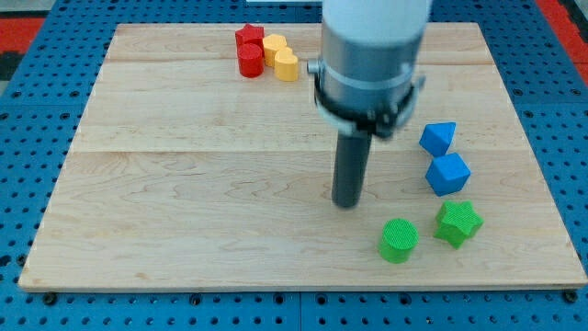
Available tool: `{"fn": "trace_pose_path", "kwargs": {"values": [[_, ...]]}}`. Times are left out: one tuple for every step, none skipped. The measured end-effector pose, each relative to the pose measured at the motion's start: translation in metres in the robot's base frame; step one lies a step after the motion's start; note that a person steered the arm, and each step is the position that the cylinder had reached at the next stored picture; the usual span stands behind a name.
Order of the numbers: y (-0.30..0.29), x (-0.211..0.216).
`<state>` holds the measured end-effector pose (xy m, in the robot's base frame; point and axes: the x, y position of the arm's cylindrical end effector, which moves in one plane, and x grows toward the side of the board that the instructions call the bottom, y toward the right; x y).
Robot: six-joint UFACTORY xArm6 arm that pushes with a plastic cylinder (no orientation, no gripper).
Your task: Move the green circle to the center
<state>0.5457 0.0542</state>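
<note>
The green circle (398,240) sat near the desk's (184,211) bottom edge, just beside the green star (457,222) on its right. Our tip (346,202) was moving close up-left of it, apparently not touching. We carried no fingers. Two blue blocks (443,156) stood above; red (248,51) and yellow blocks (280,57) clustered at the top.

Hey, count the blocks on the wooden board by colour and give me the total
Red blocks: 2, red star and red cylinder
Yellow blocks: 2, and yellow heart
Blue blocks: 2, and
Green blocks: 2, green circle and green star
Total: 8
</note>
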Motion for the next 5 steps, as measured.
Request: {"fn": "trace_pose_path", "kwargs": {"values": [[-0.006, 0.07], [0.013, 0.073], [0.064, 0.067], [0.061, 0.046], [0.017, -0.006]]}}
